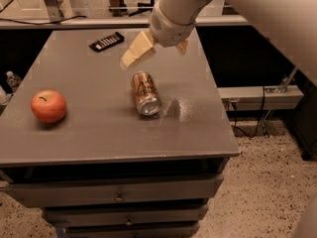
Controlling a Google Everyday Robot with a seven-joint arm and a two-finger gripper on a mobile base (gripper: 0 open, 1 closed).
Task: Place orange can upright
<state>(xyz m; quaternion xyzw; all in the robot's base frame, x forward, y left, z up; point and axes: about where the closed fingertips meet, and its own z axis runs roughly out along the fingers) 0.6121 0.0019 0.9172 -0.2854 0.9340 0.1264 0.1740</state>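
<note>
The orange can (145,93) lies on its side near the middle of the grey table (99,138), one silver end facing the front edge. My gripper (154,56) hangs above the table just behind the can and does not touch it. Its two cream fingers (136,53) stand apart, open and empty. The white arm reaches in from the upper right.
A red-orange apple (48,106) sits at the table's left side. A black remote (106,41) lies at the back left. A water bottle (13,80) stands beyond the left edge. Drawers are below the tabletop; cables and a low shelf are on the right.
</note>
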